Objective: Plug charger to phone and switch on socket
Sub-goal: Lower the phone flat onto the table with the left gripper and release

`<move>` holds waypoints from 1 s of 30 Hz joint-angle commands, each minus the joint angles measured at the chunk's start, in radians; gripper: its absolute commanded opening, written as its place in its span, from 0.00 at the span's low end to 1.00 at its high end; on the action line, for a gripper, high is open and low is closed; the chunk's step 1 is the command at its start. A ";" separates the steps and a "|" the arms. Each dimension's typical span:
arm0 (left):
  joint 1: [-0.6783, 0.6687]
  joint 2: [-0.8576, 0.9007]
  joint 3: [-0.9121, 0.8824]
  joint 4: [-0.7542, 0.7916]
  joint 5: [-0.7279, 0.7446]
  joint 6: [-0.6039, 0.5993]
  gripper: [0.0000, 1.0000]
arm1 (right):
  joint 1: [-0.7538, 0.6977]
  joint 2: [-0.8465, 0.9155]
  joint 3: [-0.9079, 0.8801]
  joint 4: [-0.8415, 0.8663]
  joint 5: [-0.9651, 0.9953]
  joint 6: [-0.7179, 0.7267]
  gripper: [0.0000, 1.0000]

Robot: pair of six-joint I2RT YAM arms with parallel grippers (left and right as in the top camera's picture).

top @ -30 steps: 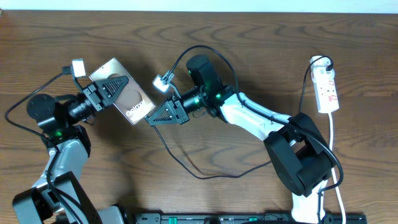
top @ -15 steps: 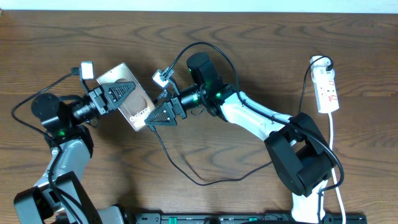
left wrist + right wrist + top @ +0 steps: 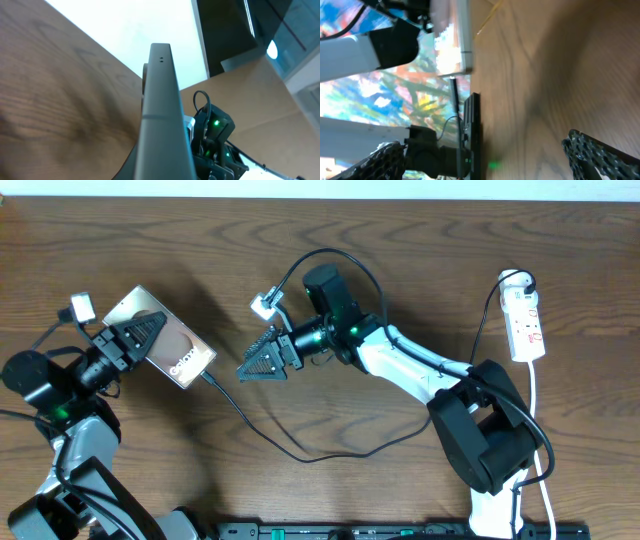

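Note:
The phone (image 3: 188, 358), brownish with white lettering, is tilted above the table at the left, and my left gripper (image 3: 145, 335) is shut on its upper end. In the left wrist view only the phone's grey edge (image 3: 162, 115) shows, running up between the jaws. The charger (image 3: 300, 458), a thin black cable, meets the phone's lower right end and loops across the table. My right gripper (image 3: 256, 358) hangs open and empty to the phone's right. In the right wrist view its fingertips (image 3: 380, 160) stand wide apart, with the phone (image 3: 462, 40) and the charger (image 3: 455, 97) ahead of them. The white socket (image 3: 526, 320) lies at the far right.
A white cord (image 3: 536, 415) runs from the socket down the right side toward the front edge. The right arm's white body (image 3: 420, 375) stretches across the middle of the table. A black rail (image 3: 380, 530) lines the front edge.
The right gripper opened and let go of the charger's tip at the phone. The left arm then carried the phone leftward, and the cable followed it.

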 commanded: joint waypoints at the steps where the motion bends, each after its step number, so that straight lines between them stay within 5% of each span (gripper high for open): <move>1: 0.005 -0.001 -0.001 -0.066 0.008 0.056 0.08 | -0.018 -0.008 0.019 -0.042 0.066 -0.006 0.99; 8: 0.005 0.005 -0.025 -0.321 -0.074 0.275 0.08 | -0.019 -0.008 0.019 -0.079 0.095 -0.006 0.99; 19: 0.005 0.027 -0.029 -0.832 -0.489 0.462 0.07 | -0.023 -0.008 0.019 -0.093 0.095 -0.006 0.99; 24: 0.005 0.027 -0.029 -0.992 -0.678 0.472 0.07 | -0.023 -0.008 0.019 -0.098 0.095 -0.006 0.99; 30: 0.005 0.027 -0.029 -1.032 -0.718 0.472 0.08 | -0.023 -0.008 0.019 -0.101 0.095 -0.006 0.99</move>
